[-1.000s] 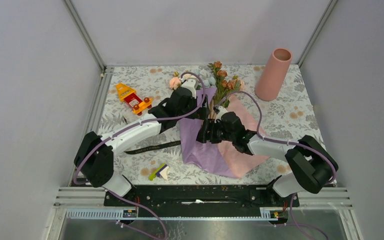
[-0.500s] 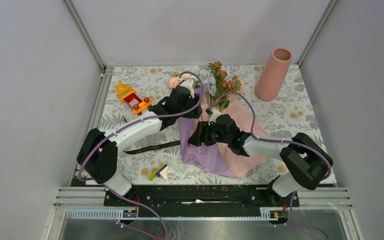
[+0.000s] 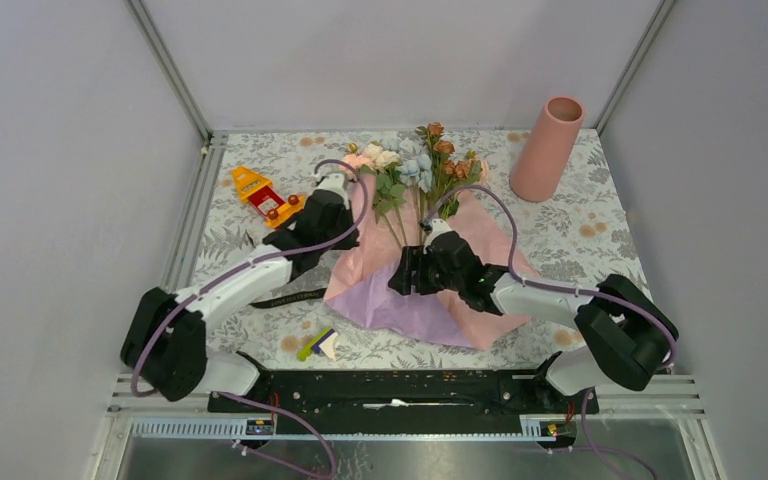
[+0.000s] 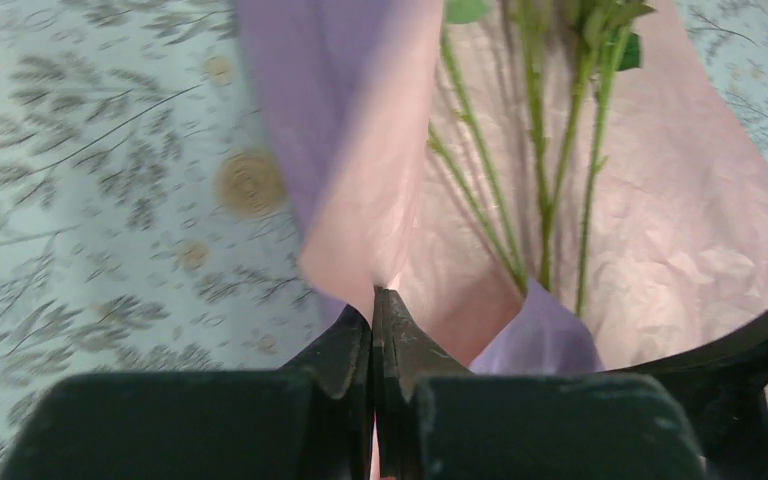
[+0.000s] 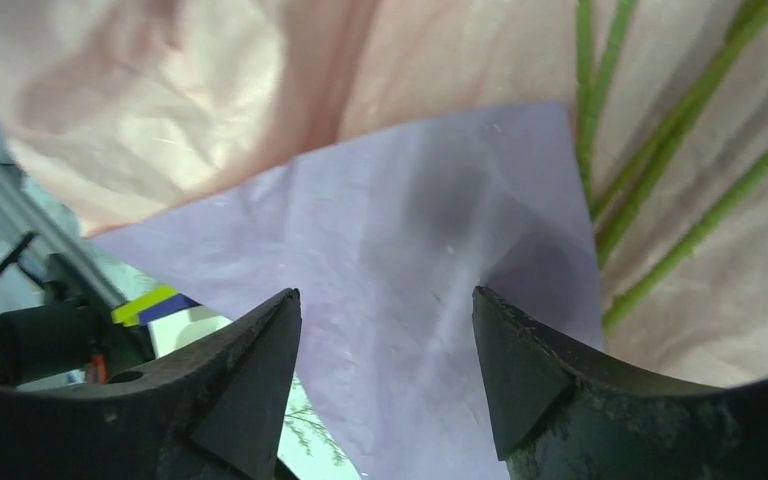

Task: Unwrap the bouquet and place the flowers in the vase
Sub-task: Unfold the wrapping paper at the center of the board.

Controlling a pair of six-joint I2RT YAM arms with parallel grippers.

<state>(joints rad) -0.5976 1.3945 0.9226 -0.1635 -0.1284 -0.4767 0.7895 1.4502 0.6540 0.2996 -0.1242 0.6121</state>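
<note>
The bouquet (image 3: 365,262) lies opened mid-tabletop (image 3: 590,230), its crinkled paper (image 3: 405,310) pink side up with a purple corner folded over nearest the arms. The flowers (image 3: 415,165) lie on it, blooms toward the far edge. The salmon vase (image 3: 547,148) stands upright far right, well apart

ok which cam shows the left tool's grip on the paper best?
Left wrist: the left tool is shut on the paper at its folded pink edge, close up. Top external shows that tool at the paper's left side, pinch hidden. Right wrist shows paper, not the grip.

No legible text (ribbon (image 3: 305,295) lettering too small to read)
</note>
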